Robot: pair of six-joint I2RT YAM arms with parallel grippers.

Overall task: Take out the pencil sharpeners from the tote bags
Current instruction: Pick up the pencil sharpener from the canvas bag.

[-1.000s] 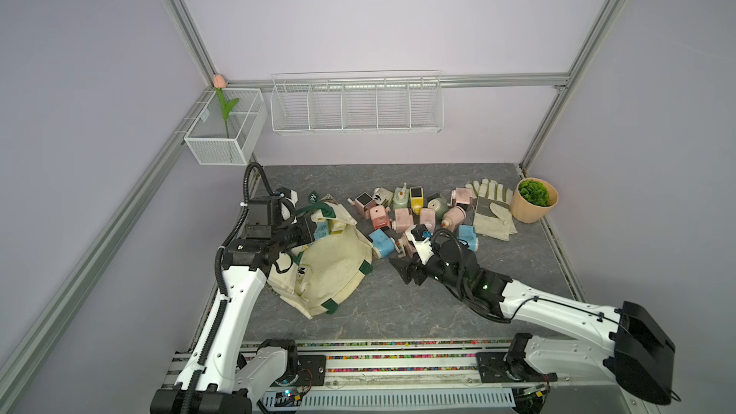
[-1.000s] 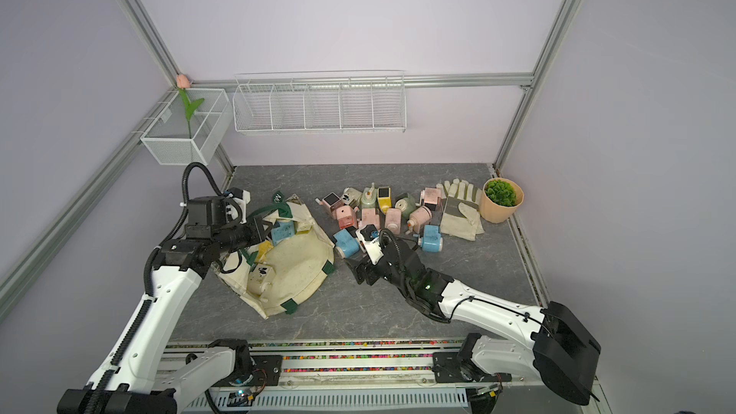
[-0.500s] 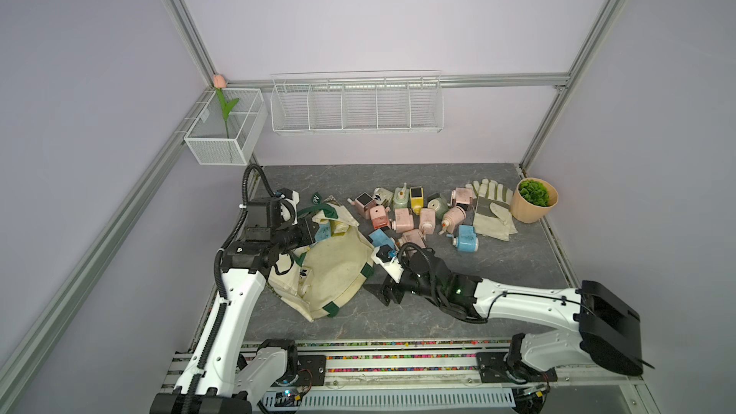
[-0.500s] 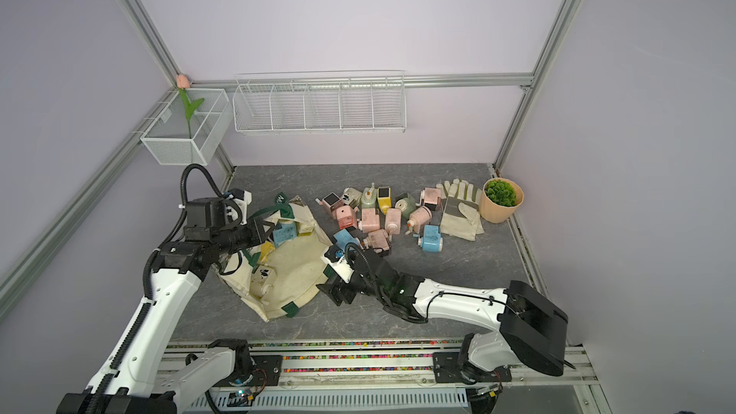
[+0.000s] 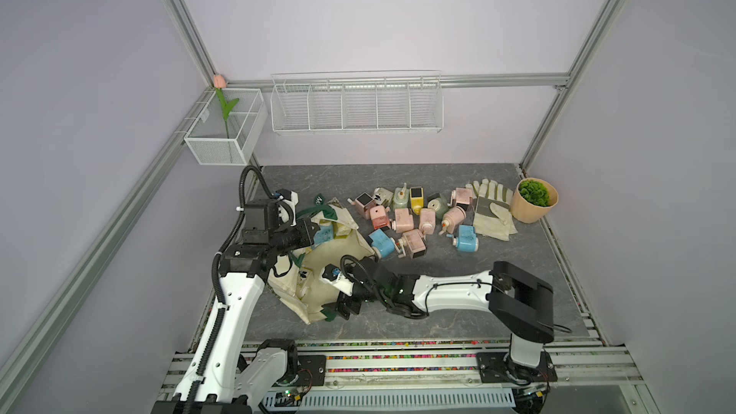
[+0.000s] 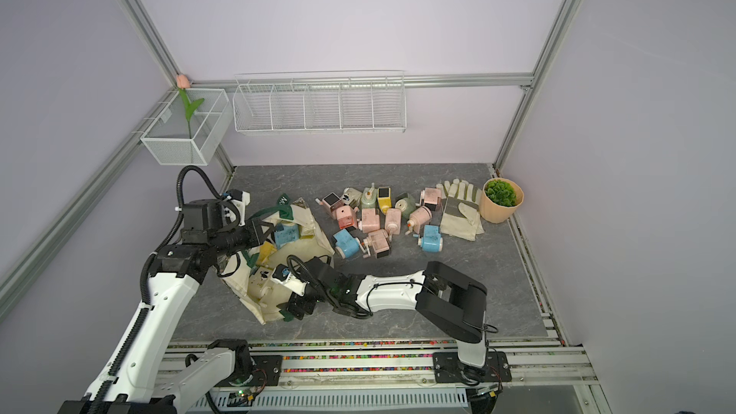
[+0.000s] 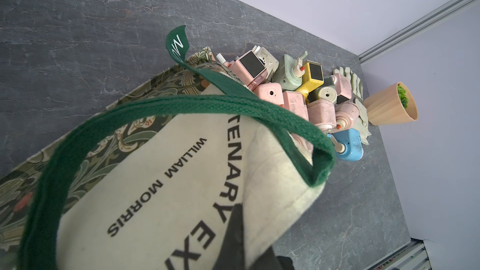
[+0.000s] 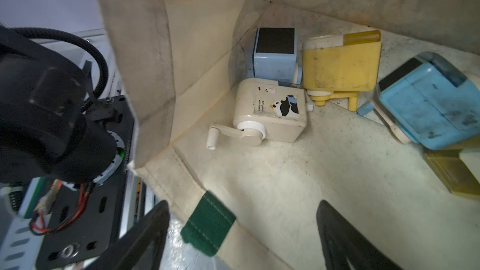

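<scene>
Right gripper (image 8: 242,203) swung back to the tote bag (image 7: 168,177) mouth, jaws open; left gripper (image 5: 310,232) pinches its rim; I take cream sharpener (image 8: 270,110) next.

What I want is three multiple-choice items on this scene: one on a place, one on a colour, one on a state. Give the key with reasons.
1. Where does the plant pot stand?
A. at the near left edge
B. at the far right corner of the table, beside the gloves
C. in the wire basket

2. What colour is the penguin-sticker sharpener inside the tote?
A. pink
B. green
C. cream

3. On the right gripper, how do the jaws stand?
A. open and empty
B. shut on a sharpener
C. shut on a glove

Key: 1 B, the pot sits next to the gloves by the corner post; 2 C, its body shows cream in the right wrist view; 3 A, the jaws stand wide apart at the tote's mouth with nothing between them.
</scene>
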